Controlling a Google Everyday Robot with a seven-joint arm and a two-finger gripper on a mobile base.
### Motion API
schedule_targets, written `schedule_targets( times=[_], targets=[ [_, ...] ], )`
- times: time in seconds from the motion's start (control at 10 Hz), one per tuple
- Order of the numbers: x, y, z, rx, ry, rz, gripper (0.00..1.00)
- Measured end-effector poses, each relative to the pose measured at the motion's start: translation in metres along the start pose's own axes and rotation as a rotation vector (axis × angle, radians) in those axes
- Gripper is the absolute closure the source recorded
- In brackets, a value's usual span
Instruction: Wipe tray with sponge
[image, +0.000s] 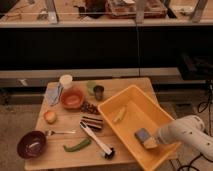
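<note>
gripper (153, 140) clenched on sponge (144, 137); inside tray (116, 102), near front corner

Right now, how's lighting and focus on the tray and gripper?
Camera view: dim, warm light, soft all over. The tray is the brightest thing, no glare. The sponge reads as a grey-blue block. The gripper, low right inside the tray, blurs into the pale arm; shelves behind fall into black.
</note>
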Motion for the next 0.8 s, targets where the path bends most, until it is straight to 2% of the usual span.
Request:
schedule_targets(
  times=[0.2, 0.4, 0.6, 0.8],
  targets=[
    [-0.028, -0.027, 0.005, 0.042, -0.007, 0.024, 1.00],
    [-0.054, -0.037, 0.012, 0.060, -0.020, 0.027, 1.00],
    [-0.076, -0.025, 0.020, 0.039, -0.038, 0.002, 1.00],
    [-0.088, 0.008, 0.025, 0.004, -0.051, -0.038, 1.00]
  ],
)
